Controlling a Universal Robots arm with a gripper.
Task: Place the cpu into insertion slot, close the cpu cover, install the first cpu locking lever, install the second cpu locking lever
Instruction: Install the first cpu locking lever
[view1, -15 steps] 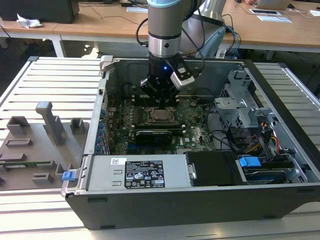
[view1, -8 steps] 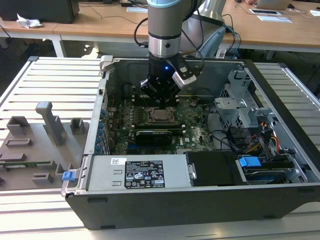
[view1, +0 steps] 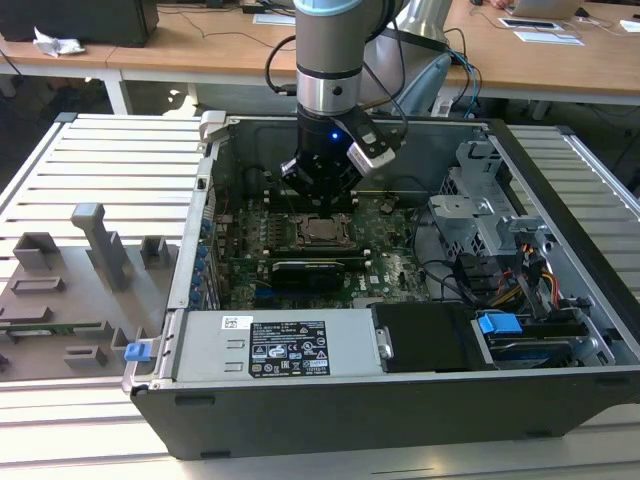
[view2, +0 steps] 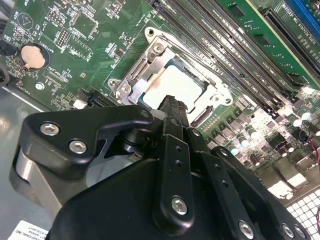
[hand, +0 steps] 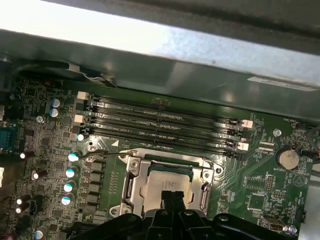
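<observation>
The cpu (view1: 320, 231) lies flat in its socket on the green motherboard (view1: 390, 262), its dull silver top (view2: 175, 84) showing in both wrist views. The silvery cpu cover (hand: 132, 181) lies down around the cpu (hand: 162, 181), which shows through the cover's window. A thin wire locking lever (hand: 102, 152) runs along the socket's edge by the memory slots; I cannot tell whether it is latched. My gripper (view1: 322, 203) hangs straight above the socket. Its black fingertips (view2: 173, 103) are pressed together just over the chip, shut with nothing between them.
Several memory slots (hand: 165, 125) run beside the socket, and a black card (view1: 310, 270) lies on its other side. The case walls, a power supply (view1: 275, 345) and a drive cage (view1: 480, 220) hem in the board. Grey fixtures (view1: 90, 260) stand at the exterior view's left.
</observation>
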